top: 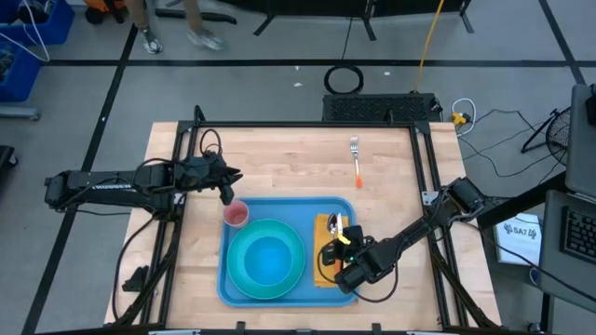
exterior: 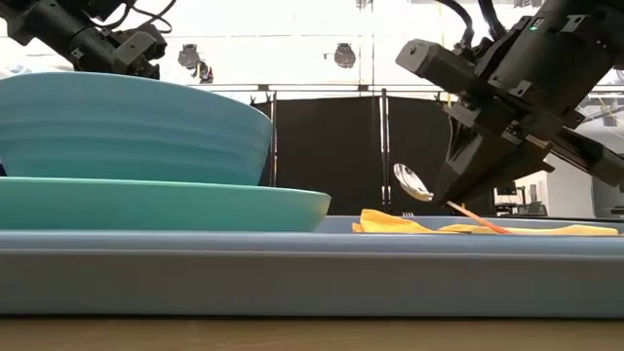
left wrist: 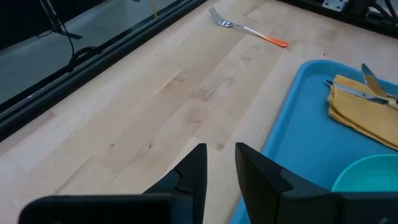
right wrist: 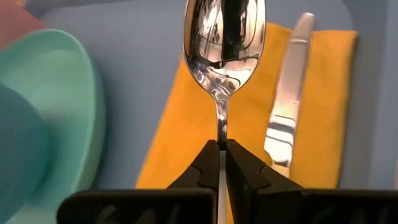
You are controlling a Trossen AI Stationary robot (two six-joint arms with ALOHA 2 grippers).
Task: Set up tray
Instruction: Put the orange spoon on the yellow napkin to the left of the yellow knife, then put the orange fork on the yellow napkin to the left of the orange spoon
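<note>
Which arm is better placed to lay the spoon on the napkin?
Right. The right gripper holds the spoon above the napkin; the left gripper hangs empty by the pink cup.

Right gripper (right wrist: 222, 163) is angled down at the near right of the table, fingers pinched tight on a thin handle. Left gripper (left wrist: 221, 168) hangs over the table's left side, fingers slightly apart, nothing between them

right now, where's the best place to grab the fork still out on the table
Grip the fork across its orange handle, coming straight down from above. It lies flat on the bare wood with nothing beside it, tines pointing away from the tray, so the narrow handle fits between jaws set crosswise.
</note>
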